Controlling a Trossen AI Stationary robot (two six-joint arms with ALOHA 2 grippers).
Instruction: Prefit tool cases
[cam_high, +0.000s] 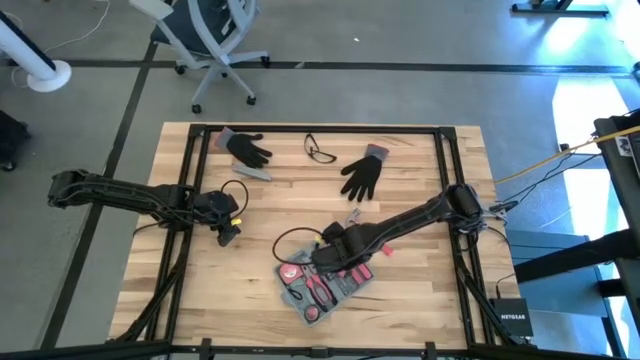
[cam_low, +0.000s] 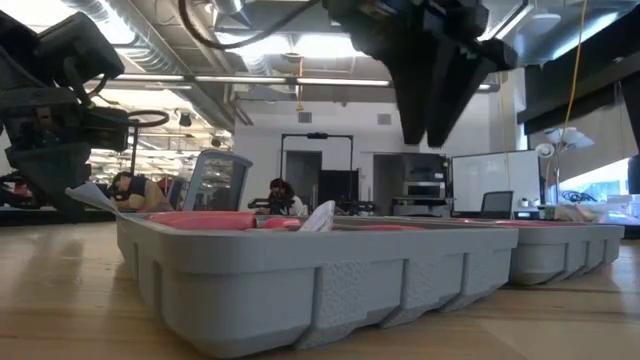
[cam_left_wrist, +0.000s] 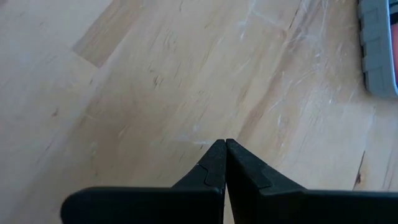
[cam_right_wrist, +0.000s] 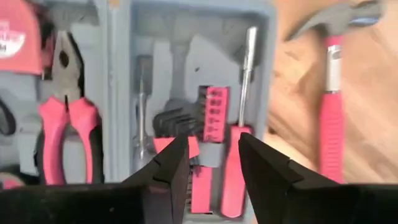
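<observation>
The grey tool case (cam_high: 318, 287) lies opened flat on the wooden table, both halves resting on their undersides, near the front edge. Its recesses hold pink-handled pliers (cam_right_wrist: 65, 124), a bit holder (cam_right_wrist: 211, 115) and a screwdriver (cam_right_wrist: 235, 158). A pink-handled hammer (cam_right_wrist: 331, 99) lies on the table beside the case. My right gripper (cam_right_wrist: 214, 165) hangs open above the case, pointing down, with nothing between its fingers; the low view shows it (cam_low: 430, 115) clear of the case's rim (cam_low: 300, 255). My left gripper (cam_left_wrist: 224, 146) waits shut over bare wood left of the case (cam_high: 228, 236).
Two black gloves (cam_high: 248, 149) (cam_high: 362, 176), a pair of glasses (cam_high: 320, 150) and a small grey bar (cam_high: 256, 172) lie toward the far edge. Black frame rails (cam_high: 447, 170) run along the table's sides. Bare wood lies between the arms.
</observation>
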